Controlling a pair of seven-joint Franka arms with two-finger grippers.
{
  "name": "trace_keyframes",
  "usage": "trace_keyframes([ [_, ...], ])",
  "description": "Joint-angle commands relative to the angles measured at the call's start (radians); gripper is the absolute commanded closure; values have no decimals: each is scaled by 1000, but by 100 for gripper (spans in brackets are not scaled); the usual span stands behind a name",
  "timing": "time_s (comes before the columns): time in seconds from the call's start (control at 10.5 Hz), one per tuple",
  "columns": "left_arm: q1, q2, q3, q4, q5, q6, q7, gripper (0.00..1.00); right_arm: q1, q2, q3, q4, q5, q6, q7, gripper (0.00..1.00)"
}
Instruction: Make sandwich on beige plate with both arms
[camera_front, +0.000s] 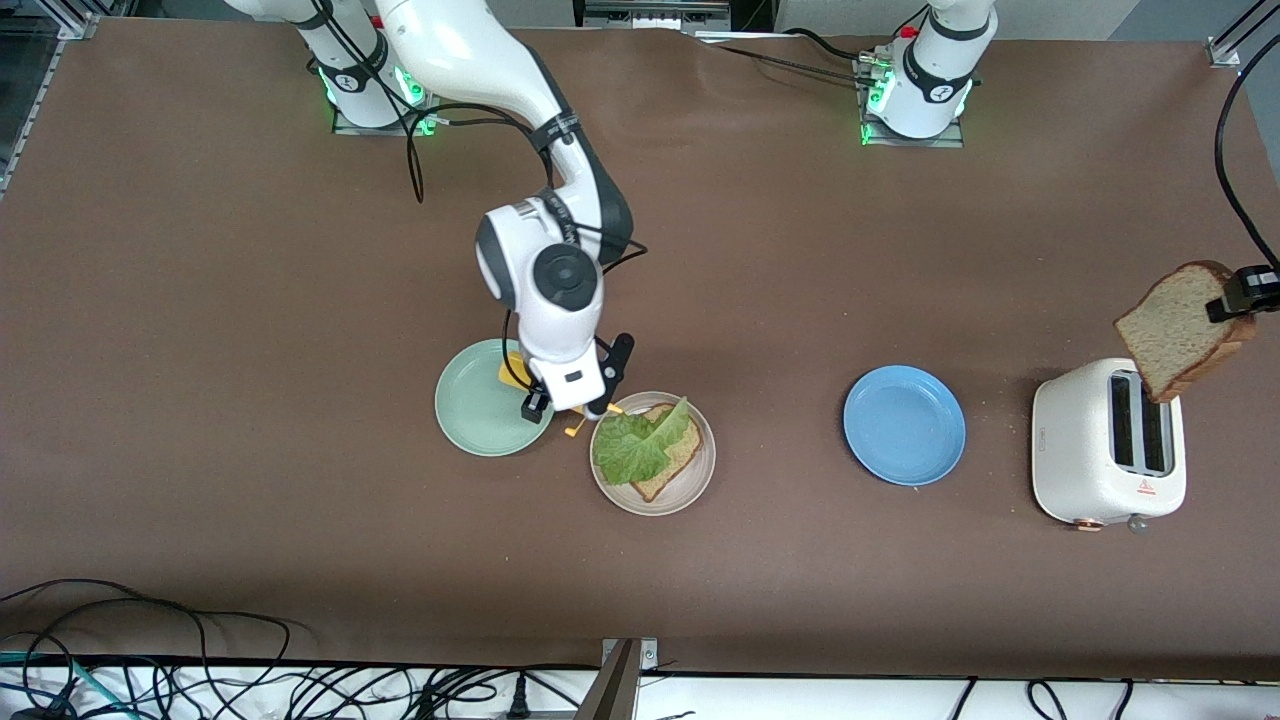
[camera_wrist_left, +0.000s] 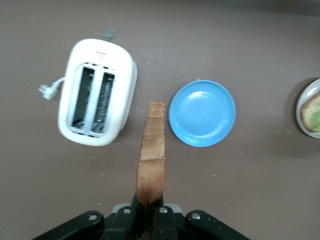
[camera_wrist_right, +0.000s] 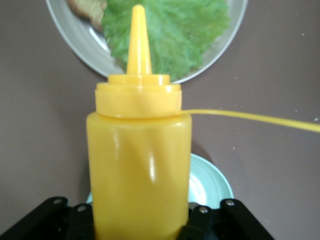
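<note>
While front view hides it, right wrist shows yellow bottle (camera_wrist_right: 138, 165) gripped.

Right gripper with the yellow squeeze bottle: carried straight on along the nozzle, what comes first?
Probably the crinkled green lettuce leaf on the round beige plate; the right gripper aims there, depth unclear.

I see my right gripper (camera_wrist_right: 137, 220) clamped on a yellow squeeze bottle (camera_wrist_right: 137, 170), nozzle tip over the lettuce leaf (camera_wrist_right: 175, 30) on the beige plate (camera_wrist_right: 75, 37). Bread slice (camera_wrist_right: 85, 7) peeks out beside the leaf. Mint-green plate (camera_wrist_right: 210, 182) under the bottle.
</note>
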Motion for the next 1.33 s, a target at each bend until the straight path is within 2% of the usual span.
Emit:
trace_keyframes([
  [0.0,-19,10,-4,-5,-109,-7,-128,100,-42,-37,6,10,164,-13,-47,100],
  [0.09,-53,26,-4,-4,-123,-5,-186,100,-68,-53,11,6,253,-16,-81,100],
  [0.28,-151,76,-3,-1,-128,4,-318,100,-119,-60,5,3,364,-56,-191,100],
  [0.38,-192,110,-4,14,-128,10,-387,100,-166,-61,9,0,475,-91,-280,100],
  [0.57,-283,168,-4,15,-154,120,-530,100,-269,-61,9,-2,662,-213,-490,100],
  [0.85,-400,263,-3,16,-184,342,-738,100,-392,-58,11,-29,787,-381,-736,100],
  [1.14,-512,352,-4,16,-192,543,-883,100,-485,-51,15,-33,821,-526,-923,100],
  [1.23,-539,381,-4,16,-233,626,-911,100,-508,-44,15,-37,838,-568,-990,100],
])
